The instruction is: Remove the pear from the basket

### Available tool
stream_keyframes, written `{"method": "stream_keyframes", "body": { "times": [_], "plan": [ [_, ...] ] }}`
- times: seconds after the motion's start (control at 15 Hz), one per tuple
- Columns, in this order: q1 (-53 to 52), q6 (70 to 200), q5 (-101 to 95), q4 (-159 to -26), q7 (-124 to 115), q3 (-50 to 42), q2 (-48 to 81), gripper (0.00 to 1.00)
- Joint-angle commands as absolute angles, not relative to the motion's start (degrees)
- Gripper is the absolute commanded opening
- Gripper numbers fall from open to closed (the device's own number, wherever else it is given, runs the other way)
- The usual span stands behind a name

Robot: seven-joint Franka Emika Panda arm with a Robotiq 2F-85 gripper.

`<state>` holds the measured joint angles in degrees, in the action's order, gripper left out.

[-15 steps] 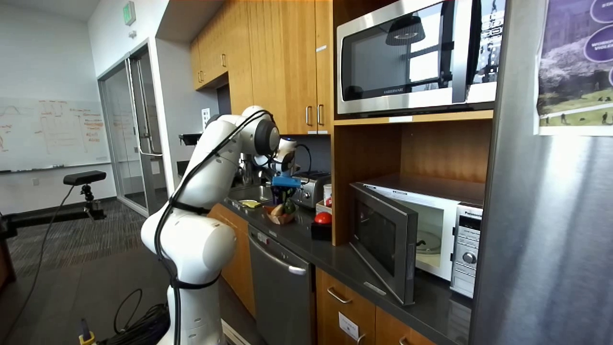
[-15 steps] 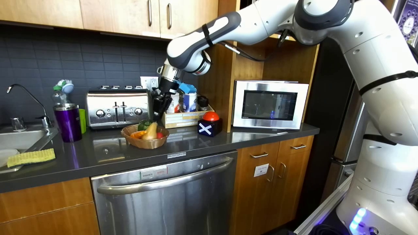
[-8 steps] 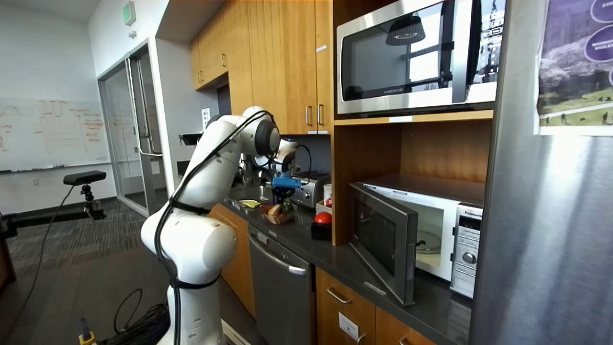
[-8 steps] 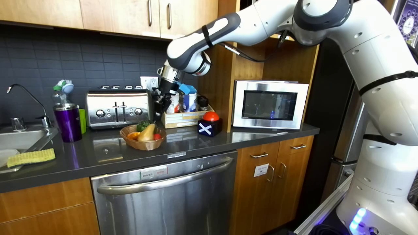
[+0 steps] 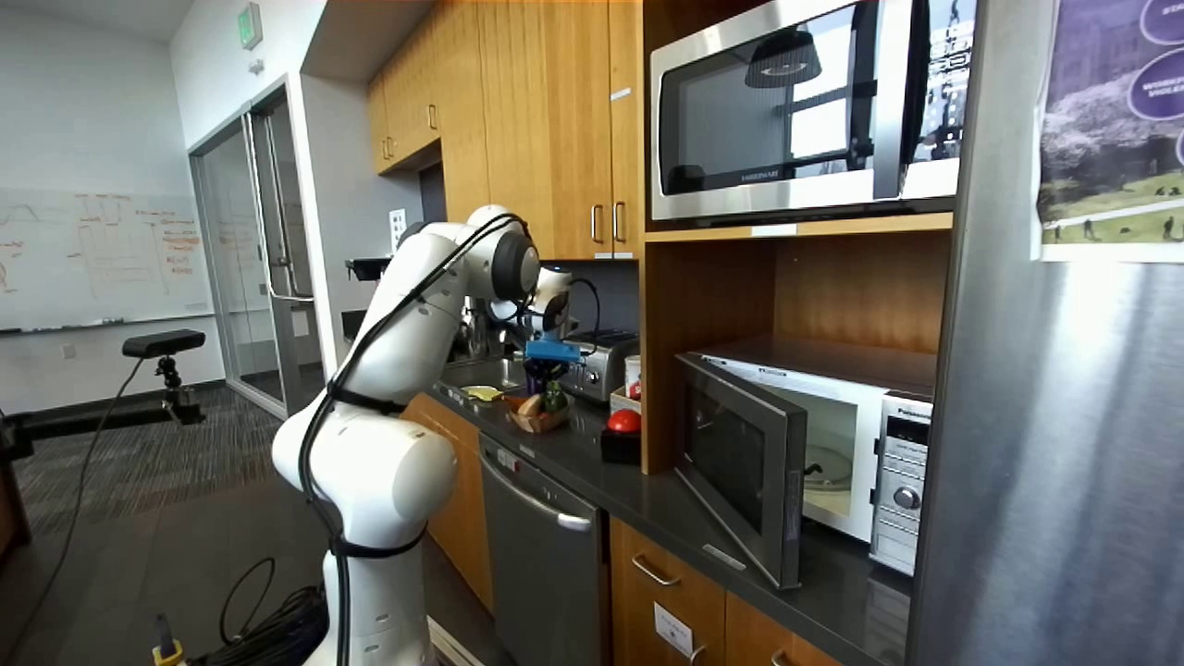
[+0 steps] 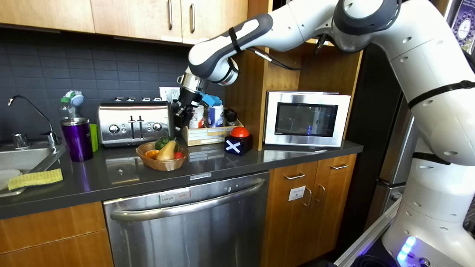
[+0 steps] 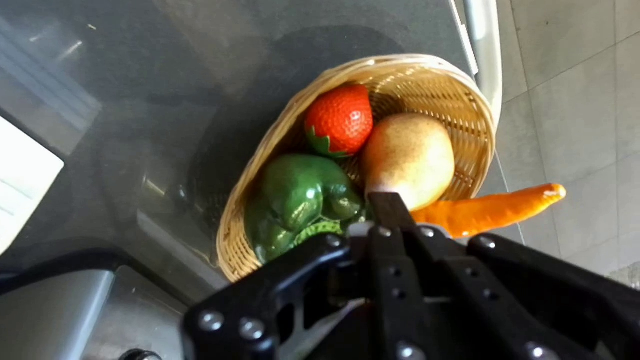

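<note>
Pear [image 6: 167, 151] inside the woven basket [image 6: 163, 165], tipped, thin end up, a bit left of the middle of the frame in an exterior view. Close by in the wrist view: a red strawberry [image 7: 341, 119] to the upper left, a shiny green pepper [image 7: 300, 192] to the lower left, and a long orange thing [image 7: 490, 212] poking past the rim at the right. Black gripper [image 7: 386, 200] at the bottom of that frame, fingers squeezed together, tips in front of the pear's lower edge. In an exterior view, white arm [image 6: 289, 31] across the top right, gripper up above the basket, a gap between. Behind the basket, toward the left, a toaster [image 6: 135, 122]. Right of that, a wooden box [image 6: 211, 135] of jars [image 6: 230, 118], then a black box [image 6: 245, 144] with a red button [image 6: 239, 132] on top. Left of the toaster, a purple cup [image 6: 77, 141]. Far left, a yellow sponge [image 6: 35, 179] by the sink [image 6: 22, 157]. In an exterior view, lower right, a microwave [image 5: 902, 499] with its door [image 5: 740, 462] wide open.
</note>
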<state>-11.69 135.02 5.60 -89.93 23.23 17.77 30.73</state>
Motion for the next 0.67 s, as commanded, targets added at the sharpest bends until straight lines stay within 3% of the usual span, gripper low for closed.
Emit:
{"method": "stream_keyframes", "body": {
  "times": [0.0, 0.33, 0.4, 0.6],
  "plan": [
    [-13.11, 135.06, 4.01, -89.26, 22.47, 17.53, 29.54, 0.00],
    [-14.45, 135.42, 1.64, -89.63, 21.42, 16.90, 28.18, 0.00],
    [-14.51, 135.57, 1.24, -89.71, 21.23, 16.78, 28.09, 0.26],
    [-14.21, 136.12, 0.11, -89.83, 21.34, 16.61, 28.28, 0.37]
  ]
}}
